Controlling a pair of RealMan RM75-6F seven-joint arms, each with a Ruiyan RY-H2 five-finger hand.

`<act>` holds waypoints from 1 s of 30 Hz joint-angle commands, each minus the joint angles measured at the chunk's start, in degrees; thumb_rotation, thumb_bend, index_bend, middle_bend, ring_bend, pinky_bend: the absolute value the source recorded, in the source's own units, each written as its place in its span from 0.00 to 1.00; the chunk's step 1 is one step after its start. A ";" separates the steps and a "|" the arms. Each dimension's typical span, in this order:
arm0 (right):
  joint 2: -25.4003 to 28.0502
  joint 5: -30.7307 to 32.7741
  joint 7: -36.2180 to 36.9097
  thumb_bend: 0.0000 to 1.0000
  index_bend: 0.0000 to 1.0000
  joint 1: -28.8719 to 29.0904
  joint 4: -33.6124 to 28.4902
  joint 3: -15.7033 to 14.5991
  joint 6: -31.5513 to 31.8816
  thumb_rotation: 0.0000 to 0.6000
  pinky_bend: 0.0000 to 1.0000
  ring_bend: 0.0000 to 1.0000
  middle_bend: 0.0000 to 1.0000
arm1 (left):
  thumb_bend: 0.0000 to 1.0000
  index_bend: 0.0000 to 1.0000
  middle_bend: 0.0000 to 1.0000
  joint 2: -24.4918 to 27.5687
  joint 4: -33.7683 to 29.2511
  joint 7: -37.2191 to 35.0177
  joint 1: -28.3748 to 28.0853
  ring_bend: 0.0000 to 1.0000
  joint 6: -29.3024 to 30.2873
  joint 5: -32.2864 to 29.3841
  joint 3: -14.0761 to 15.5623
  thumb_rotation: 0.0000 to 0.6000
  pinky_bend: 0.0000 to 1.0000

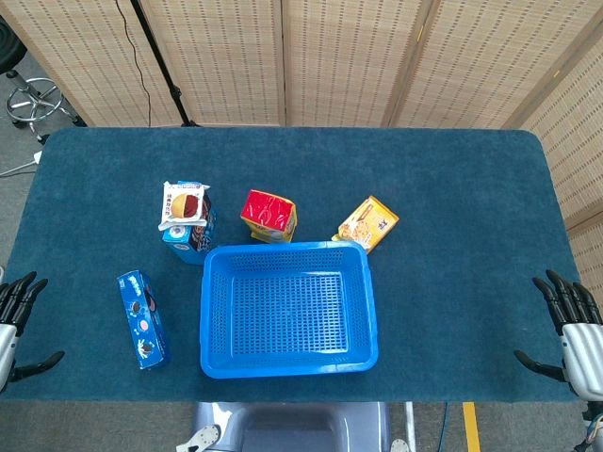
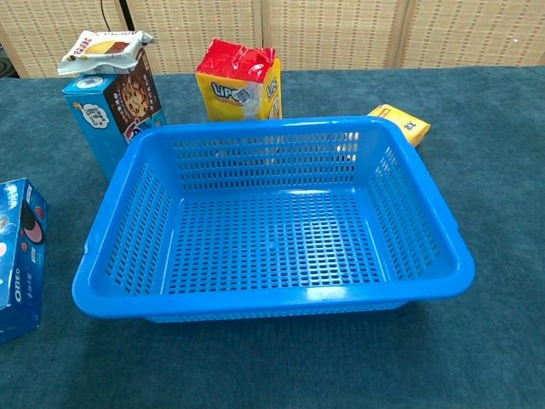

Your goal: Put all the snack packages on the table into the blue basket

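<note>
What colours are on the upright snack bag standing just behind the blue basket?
The upright snack bag is red on top and yellow below; the chest view shows it best.

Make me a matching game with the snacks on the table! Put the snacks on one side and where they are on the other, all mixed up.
Snacks:
1. Oreo box
2. red and yellow bag
3. small white packet
4. yellow-orange box

Places:
A. behind the blue basket's right back corner
B. lying flat, left of the basket
C. on top of the standing blue box
D. standing behind the basket's back rim, near the middle

Pairs: 1-B, 2-D, 3-C, 4-A
</note>
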 commanded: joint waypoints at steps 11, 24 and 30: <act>0.53 0.43 1.05 0.00 0.00 0.09 -0.22 0.03 -0.26 1.00 0.00 0.00 0.00 | 0.05 0.00 0.00 -0.14 0.17 1.20 -0.78 0.00 -1.48 0.57 0.35 1.00 0.00; 0.70 2.00 0.56 0.00 0.00 -0.29 -1.05 0.69 0.32 1.00 0.00 0.00 0.00 | 0.05 0.00 0.00 -3.84 17.44 10.94 -11.22 0.00 -10.36 14.22 1.73 1.00 0.00; 0.79 2.51 0.69 0.00 0.00 -0.44 -1.22 0.96 0.55 1.00 0.00 0.00 0.00 | 0.05 0.00 0.00 -9.70 25.54 9.90 -14.86 0.00 -11.54 17.89 2.26 1.00 0.00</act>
